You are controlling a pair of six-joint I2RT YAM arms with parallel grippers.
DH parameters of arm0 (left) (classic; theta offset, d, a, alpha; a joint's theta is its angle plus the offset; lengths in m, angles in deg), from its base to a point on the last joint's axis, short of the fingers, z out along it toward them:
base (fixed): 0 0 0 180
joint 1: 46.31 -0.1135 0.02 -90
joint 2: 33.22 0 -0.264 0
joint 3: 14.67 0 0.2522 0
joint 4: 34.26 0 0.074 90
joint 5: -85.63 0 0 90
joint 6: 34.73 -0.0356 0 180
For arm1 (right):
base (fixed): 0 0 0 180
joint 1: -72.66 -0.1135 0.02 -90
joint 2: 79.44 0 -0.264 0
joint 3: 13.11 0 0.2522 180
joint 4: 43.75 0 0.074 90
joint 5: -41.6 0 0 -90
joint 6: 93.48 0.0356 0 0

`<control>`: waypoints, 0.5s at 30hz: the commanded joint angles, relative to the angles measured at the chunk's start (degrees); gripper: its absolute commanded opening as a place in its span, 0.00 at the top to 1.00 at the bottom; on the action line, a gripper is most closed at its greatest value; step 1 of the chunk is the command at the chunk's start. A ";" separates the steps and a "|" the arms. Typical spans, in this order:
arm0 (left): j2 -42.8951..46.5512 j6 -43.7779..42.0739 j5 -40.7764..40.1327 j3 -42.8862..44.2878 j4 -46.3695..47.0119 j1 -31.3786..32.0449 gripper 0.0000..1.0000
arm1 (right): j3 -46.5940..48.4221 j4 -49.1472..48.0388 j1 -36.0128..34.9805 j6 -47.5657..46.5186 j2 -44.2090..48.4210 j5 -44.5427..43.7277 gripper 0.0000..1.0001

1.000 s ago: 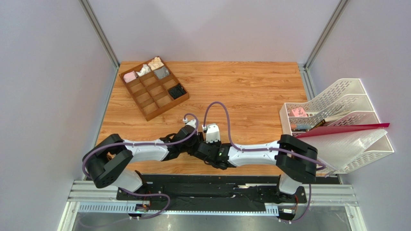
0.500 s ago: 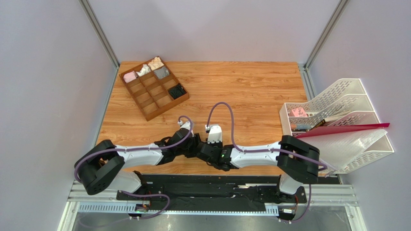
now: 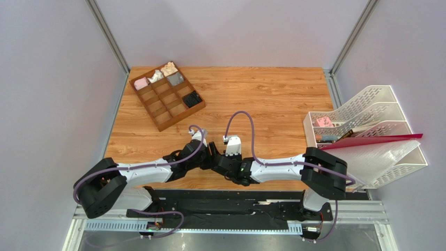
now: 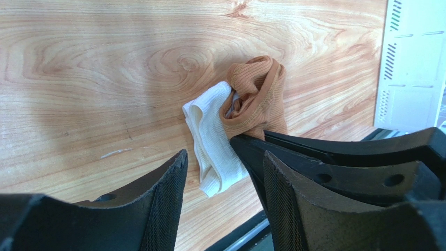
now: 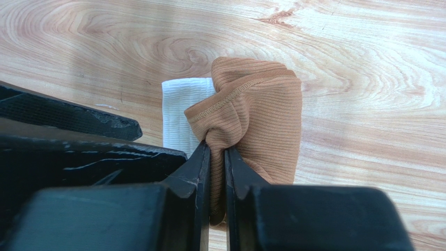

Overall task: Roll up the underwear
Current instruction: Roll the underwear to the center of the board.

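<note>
Right claw (image 5: 217, 152): pinching a brown fold of the underwear (image 5: 261, 120), jaws nearly together.
Left claw (image 4: 225, 157): hanging apart, holding nothing, beside the cream band (image 4: 209, 141).
Underwear: lying bunched on the table (image 5: 366, 63) near its front edge.
Technique: probably tucking the band inward while turning tightly.
Views: overhead, the claws are hiding the underwear; wrist cameras are showing it.

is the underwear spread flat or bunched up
Bunched up: the underwear sits in gathered brown folds, white band doubled over beside them, one fold pinched by the right fingers.
</note>
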 commanded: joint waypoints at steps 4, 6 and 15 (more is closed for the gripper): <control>-5.59 -1.24 0.24 3.67 2.99 0.28 0.39 | -1.86 -0.33 -0.61 2.72 -0.09 4.21 0.88; -7.35 -1.07 0.68 3.67 4.75 0.28 0.39 | -2.21 -0.60 -0.61 2.72 0.08 4.29 0.88; -3.32 0.34 -1.42 1.65 6.26 0.36 0.38 | -2.56 -0.86 -0.70 2.98 -0.09 4.47 0.88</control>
